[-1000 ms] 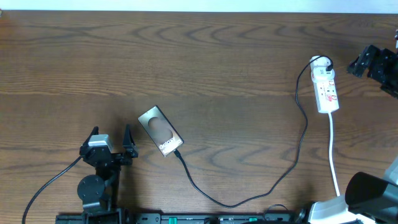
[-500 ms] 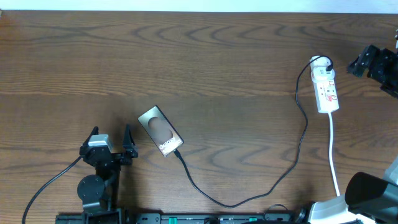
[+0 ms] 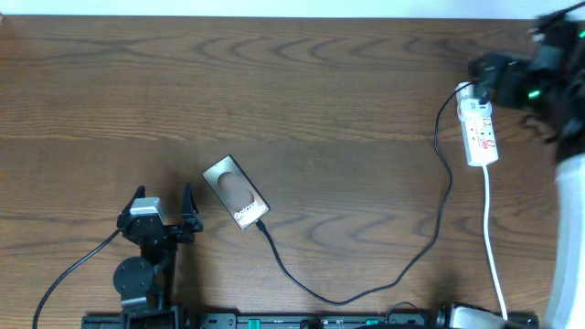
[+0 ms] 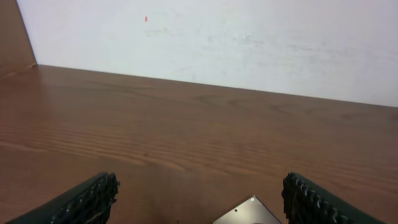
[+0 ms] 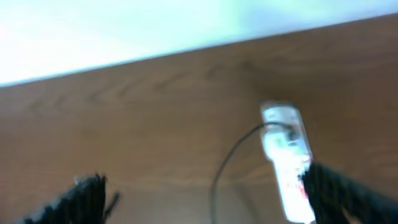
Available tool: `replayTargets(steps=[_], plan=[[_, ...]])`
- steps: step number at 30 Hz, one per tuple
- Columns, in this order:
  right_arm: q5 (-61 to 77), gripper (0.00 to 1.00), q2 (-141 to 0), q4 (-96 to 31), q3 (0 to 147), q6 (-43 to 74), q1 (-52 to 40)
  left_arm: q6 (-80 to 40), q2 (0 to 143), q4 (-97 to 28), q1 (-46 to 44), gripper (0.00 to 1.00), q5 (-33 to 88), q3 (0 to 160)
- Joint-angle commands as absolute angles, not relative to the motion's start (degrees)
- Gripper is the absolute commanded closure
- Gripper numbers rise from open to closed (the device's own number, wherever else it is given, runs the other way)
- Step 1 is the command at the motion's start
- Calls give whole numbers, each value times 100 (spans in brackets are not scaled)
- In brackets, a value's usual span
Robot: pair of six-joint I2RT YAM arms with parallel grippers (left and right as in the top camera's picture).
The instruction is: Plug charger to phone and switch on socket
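Note:
The phone lies slanted on the table left of centre, and one corner shows in the left wrist view. The thin black charger cable runs from the phone's lower-right end in a loop to the black plug at the far end of the white socket. My left gripper is open and empty just left of the phone, its fingers wide apart in the left wrist view. My right gripper, blurred, hovers by the socket's far end. It is open in the right wrist view, where the socket and cable show.
The socket's white cord runs toward the table's front edge at the right. The right arm fills the right edge. A white wall stands behind the table's far edge.
My right arm has swung left from the right edge to the socket's far end, blurred with motion. The left gripper, phone, cable and socket have not moved.

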State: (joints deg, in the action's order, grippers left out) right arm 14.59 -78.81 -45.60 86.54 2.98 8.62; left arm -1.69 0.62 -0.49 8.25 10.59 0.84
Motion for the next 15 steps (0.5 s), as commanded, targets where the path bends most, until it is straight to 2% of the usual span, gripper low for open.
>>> replayTargets(steps=[1, 4, 8, 15], plan=[[1533, 1, -7087, -3454, 7120, 248, 429, -156, 27, -298, 856, 13, 1284, 27], [1535, 1, -6252, -1798, 5448, 250, 224, -156, 27, -298, 856, 13, 1284, 27], [1509, 1, -5275, -185, 3691, 250, 183, -156, 27, -298, 856, 13, 1284, 27], [1374, 1, -3553, 1800, 1162, 250, 183, -156, 27, -298, 856, 13, 1286, 27]])
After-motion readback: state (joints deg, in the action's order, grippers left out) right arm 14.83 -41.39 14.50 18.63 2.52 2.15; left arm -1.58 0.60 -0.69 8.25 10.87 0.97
